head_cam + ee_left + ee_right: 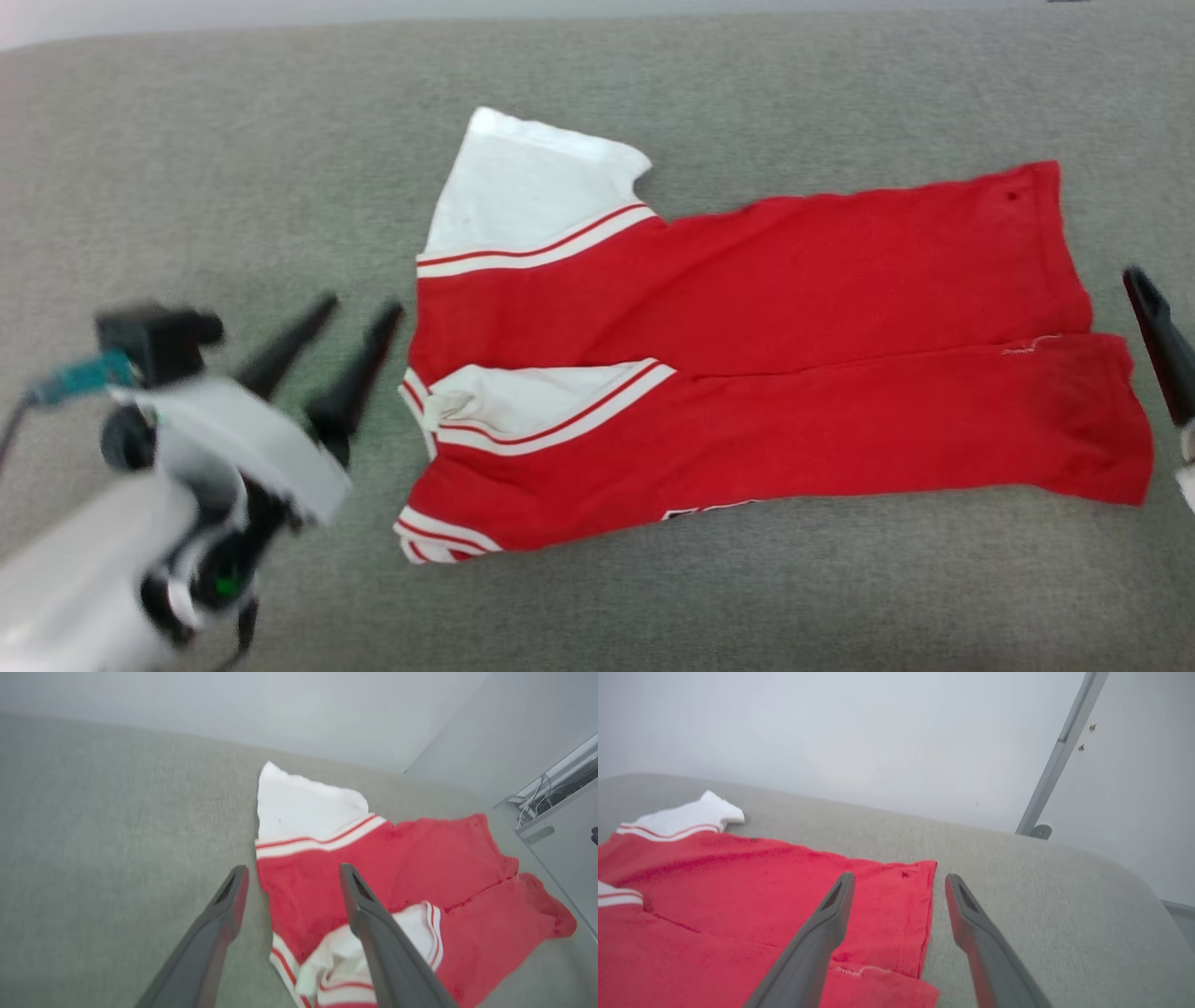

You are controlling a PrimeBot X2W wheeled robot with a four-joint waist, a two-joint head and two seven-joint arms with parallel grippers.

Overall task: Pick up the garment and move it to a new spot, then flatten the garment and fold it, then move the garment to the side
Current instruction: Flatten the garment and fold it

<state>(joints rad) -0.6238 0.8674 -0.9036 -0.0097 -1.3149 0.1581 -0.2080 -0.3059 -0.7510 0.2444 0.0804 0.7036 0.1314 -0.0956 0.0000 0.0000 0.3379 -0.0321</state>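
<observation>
Red jersey lying folded on a grey surface, both grippers spread and holding nothing.

Head view: the garment [747, 373] lies across the middle of the grey cloth-covered surface [187, 140] as a long red band, with white panels and striped trim at its left end, a plain red hem at its right, and a sliver of print at the near edge that is too small to read. The blurred left gripper [359, 306] sits just beside the trimmed end with its fingers parted. A single dark finger [1160, 341] shows at the right edge.
Left wrist view: the left gripper [293, 869] is spread wide over the garment [444, 858], apparently without touching it.
Right wrist view: the right gripper [899, 877] is spread, framing the hem of the garment [738, 882].
</observation>
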